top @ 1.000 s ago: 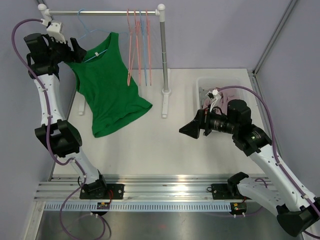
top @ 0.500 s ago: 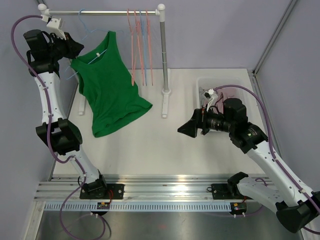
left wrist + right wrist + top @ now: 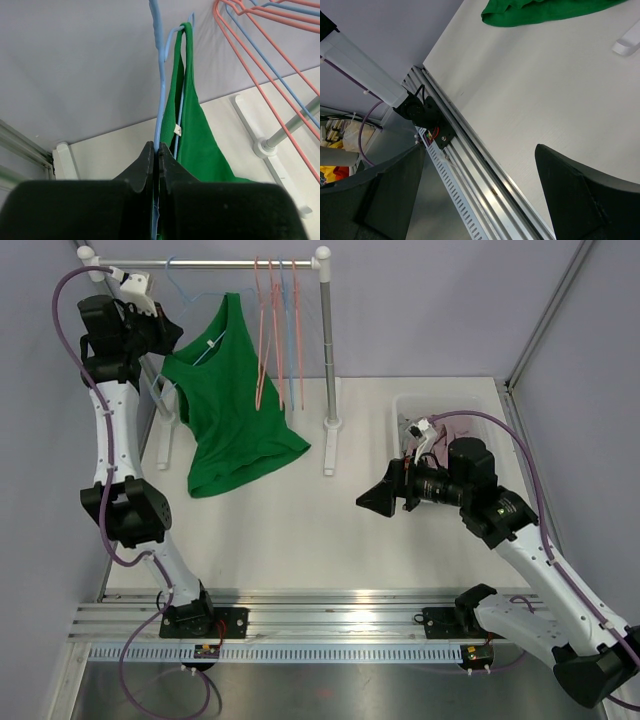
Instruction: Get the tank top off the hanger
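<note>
Since the earlier frames the left arm is swinging inward and up toward the rail (image 3: 210,263), carrying the tank top (image 3: 232,400) rightward with it; the hem is lifting and drawing in across the table (image 3: 330,530), while the right arm is holding much the same pose.

The table is carrying the rack and a clear bin (image 3: 470,420) at the right rear. The rack is standing at the back, with spare pink and blue hangers (image 3: 278,330) hanging near its right post. The tank top is hanging below the rail at the left, its long axis running steeply down from the strap at the top to the hem, which is trailing right and resting on the table. The wrist view is showing it edge-on, straps uppermost, still threaded on the blue hanger (image 3: 161,65).

The left gripper (image 3: 156,160) is clenched, its jaws pinched together on the hanger's blue wire beside the green cloth. The right gripper (image 3: 480,195) is released, jaws spread wide, hovering over the table well apart from the garment.

Judgement: the step in hand is moving the hanger; the garment is not yet off. The next move is calling for the left arm to carry the hanger further up while the right stays clear.
</note>
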Motion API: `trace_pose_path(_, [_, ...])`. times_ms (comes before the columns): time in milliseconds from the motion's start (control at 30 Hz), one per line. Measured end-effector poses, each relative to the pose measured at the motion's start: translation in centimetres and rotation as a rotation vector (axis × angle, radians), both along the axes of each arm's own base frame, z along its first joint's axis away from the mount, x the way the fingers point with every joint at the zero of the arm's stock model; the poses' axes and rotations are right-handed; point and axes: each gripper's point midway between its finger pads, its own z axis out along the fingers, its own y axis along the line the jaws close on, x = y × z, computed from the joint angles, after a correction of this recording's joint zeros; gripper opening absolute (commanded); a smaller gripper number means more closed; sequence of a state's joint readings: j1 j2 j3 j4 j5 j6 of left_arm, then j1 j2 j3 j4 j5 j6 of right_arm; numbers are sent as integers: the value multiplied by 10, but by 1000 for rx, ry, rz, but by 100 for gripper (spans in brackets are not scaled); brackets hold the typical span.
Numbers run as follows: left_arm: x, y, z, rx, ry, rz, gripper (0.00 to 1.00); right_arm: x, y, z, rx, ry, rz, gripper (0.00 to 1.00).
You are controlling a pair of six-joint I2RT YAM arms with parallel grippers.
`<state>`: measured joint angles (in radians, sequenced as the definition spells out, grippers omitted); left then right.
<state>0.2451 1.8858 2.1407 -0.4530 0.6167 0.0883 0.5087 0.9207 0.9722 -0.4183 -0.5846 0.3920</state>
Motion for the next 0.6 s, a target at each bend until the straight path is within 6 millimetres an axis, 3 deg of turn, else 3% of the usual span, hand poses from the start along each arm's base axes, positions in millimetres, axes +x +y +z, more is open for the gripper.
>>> trace_pose_path(167, [-4, -7, 3, -15, 9, 61, 0, -1, -1, 1, -2, -1, 0, 98])
trace_pose_path(267, [-14, -12, 15, -37, 2, 99, 0, -2, -1, 2, -3, -1, 0, 98])
trace_pose_path(600, [-71, -24, 101, -133, -147, 170, 0, -6, -6, 13, 10, -34, -16, 98])
